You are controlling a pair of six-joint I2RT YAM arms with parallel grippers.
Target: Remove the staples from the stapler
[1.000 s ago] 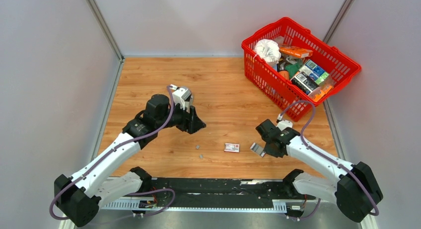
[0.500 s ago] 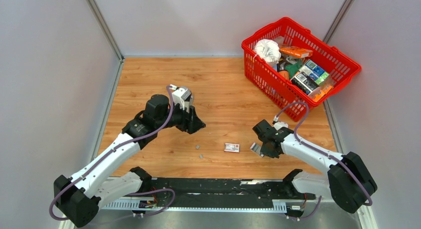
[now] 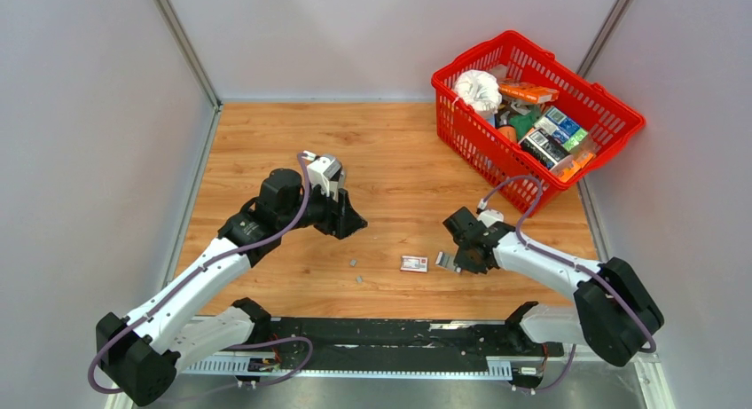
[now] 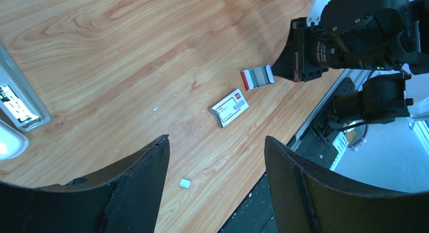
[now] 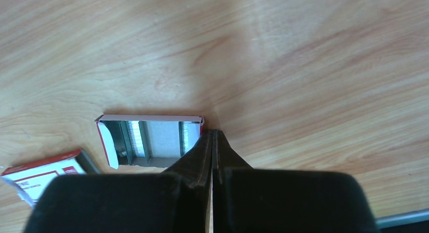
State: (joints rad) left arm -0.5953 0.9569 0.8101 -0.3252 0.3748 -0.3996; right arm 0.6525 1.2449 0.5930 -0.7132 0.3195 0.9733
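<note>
No stapler shows clearly. Two tiny silver staple bits (image 3: 353, 263) (image 3: 358, 278) lie on the wooden table; one lies under my left gripper in the left wrist view (image 4: 185, 182). My left gripper (image 3: 350, 223) (image 4: 216, 138) is open and empty, held above the table. An open red-edged tray (image 5: 149, 139) (image 3: 446, 261) (image 4: 257, 76) holds staple strips (image 5: 134, 137). My right gripper (image 5: 213, 133) (image 3: 456, 262) is shut, its tips touching the tray's right corner. The red-and-white flat box (image 3: 413, 263) (image 4: 229, 107) (image 5: 40, 177) lies just left of the tray.
A red basket (image 3: 483, 156) full of packets stands at the back right. A grey object with a label (image 4: 20, 99) sits at the left edge of the left wrist view; I cannot tell what it is. The black rail (image 3: 399, 334) runs along the table's near edge.
My right gripper has moved left toward the red-and-white box, and the open tray has moved left with it. The left arm has not moved.
</note>
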